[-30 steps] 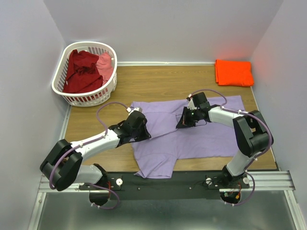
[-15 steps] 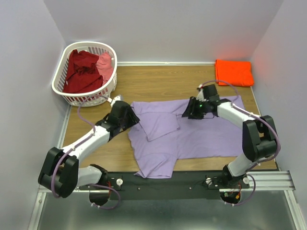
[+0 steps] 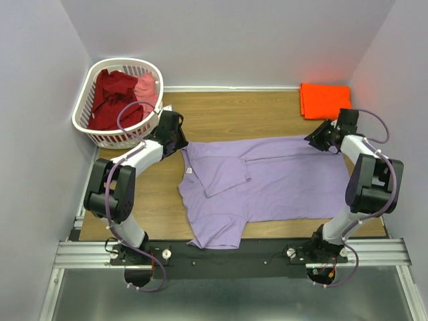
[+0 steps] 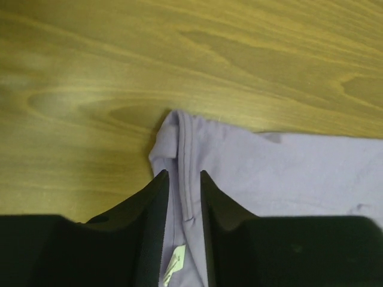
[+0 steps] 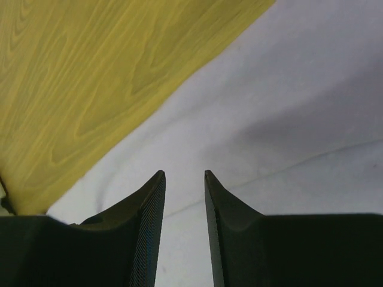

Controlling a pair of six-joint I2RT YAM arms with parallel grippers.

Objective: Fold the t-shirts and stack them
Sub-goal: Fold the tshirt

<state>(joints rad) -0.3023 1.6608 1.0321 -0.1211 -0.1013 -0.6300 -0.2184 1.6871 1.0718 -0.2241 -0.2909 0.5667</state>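
**Both grippers moving at the lavender shirt's far corners**

From where I stand, the lavender t-shirt (image 3: pixel 287 180) lies spread over the middle and right of the table (image 3: pixel 234 117), with one flap folded in across its chest. Its right edge runs close to the table's 3 o'clock edge, and its near-left part reaches the front edge at 6 o'clock. Bare wood lies open along the far side at 12 o'clock and down the left at 9 o'clock. The walls (image 3: pixel 221 40) stand close on three sides.

At 10 o'clock a white laundry basket (image 3: pixel 124 137) holds a dark red t-shirt (image 3: pixel 114 97) and a pink t-shirt (image 3: pixel 147 90). At 2 o'clock a folded orange t-shirt (image 3: pixel 326 100) sits in the corner, just beyond the right gripper (image 3: pixel 321 139), which is at the lavender shirt's far-right corner. The left gripper (image 3: pixel 179 140) is at the far-left corner, just beside the basket.

The left wrist view shows its fingers (image 4: pixel 149 209) a little apart, straddling the hem ridge at the cloth's corner. The gap is wider than the ridge, so nothing is pinched. A small white label (image 4: pixel 175 263) lies on the cloth further back between them. In the right wrist view the fingers (image 5: pixel 143 215) are narrowly parted over flat cloth near its edge, gripping nothing.

From above I cannot tell the finger gaps; only the wrist views give them. The basket and the orange shirt show only from above.
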